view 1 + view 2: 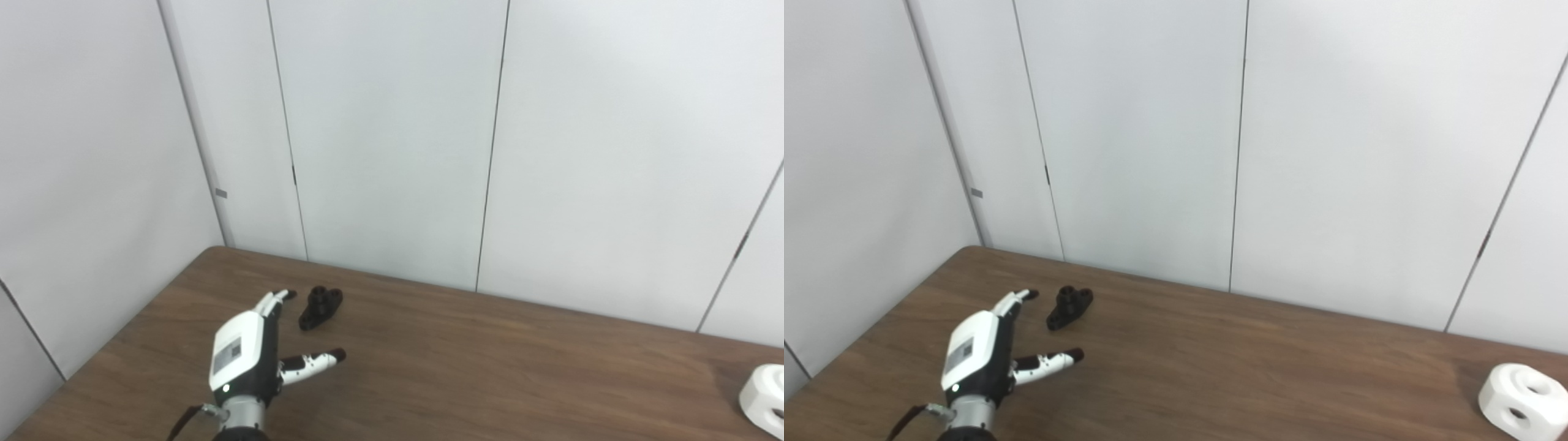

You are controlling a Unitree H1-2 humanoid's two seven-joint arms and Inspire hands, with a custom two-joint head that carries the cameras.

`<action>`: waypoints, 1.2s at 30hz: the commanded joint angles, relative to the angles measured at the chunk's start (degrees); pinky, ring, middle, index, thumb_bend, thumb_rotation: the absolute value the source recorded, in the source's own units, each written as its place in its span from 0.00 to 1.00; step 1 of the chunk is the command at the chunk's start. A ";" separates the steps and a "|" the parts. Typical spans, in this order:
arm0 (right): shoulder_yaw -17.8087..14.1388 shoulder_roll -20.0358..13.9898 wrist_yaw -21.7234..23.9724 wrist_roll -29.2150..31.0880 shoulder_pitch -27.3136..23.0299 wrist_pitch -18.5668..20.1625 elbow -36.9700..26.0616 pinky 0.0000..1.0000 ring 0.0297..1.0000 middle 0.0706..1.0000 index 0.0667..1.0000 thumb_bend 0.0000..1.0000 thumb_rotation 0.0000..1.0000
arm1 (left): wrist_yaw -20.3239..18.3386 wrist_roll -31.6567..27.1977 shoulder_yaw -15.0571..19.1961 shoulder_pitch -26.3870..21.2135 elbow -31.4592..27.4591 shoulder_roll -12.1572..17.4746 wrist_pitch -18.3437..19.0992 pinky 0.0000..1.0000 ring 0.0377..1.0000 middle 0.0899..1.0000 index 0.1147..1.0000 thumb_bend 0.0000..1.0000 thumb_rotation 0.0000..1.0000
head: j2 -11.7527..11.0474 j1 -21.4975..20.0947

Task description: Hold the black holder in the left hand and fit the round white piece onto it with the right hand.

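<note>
The black holder (320, 307) lies on the brown table (465, 367) near its far left corner. My left hand (254, 349) hovers just left of and nearer than the holder, open, fingers stretched toward it and thumb spread to the right, holding nothing. A small gap separates the fingertips from the holder. The round white piece (1522, 392), a chunky block with round holes, rests on the table at the far right. My right hand is out of view.
White wall panels (392, 135) stand directly behind the table's far edge and along its left side. The table's left edge runs diagonally beside my left arm.
</note>
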 commanded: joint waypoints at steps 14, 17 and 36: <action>-0.41 -1.04 0.95 2.42 0.07 -1.87 1.09 1.00 1.00 1.00 0.97 0.74 0.99 | 12.49 -7.63 1.97 -7.60 15.64 0.06 0.43 0.90 0.95 0.95 0.76 0.98 0.29 | -0.33 0.75; -0.51 -1.09 1.14 2.91 0.10 -2.06 1.05 1.00 1.00 1.00 0.98 0.74 0.98 | 14.69 -8.07 1.46 -8.85 18.96 0.98 0.98 0.96 0.99 0.99 0.80 0.98 0.31 | -0.30 1.23; -0.99 -1.82 1.93 4.76 0.97 -2.30 1.70 0.98 1.00 1.00 0.98 0.76 0.95 | 26.27 -17.67 1.06 -17.59 38.84 2.75 -1.94 0.93 0.98 1.00 0.84 0.95 0.31 | -1.24 3.44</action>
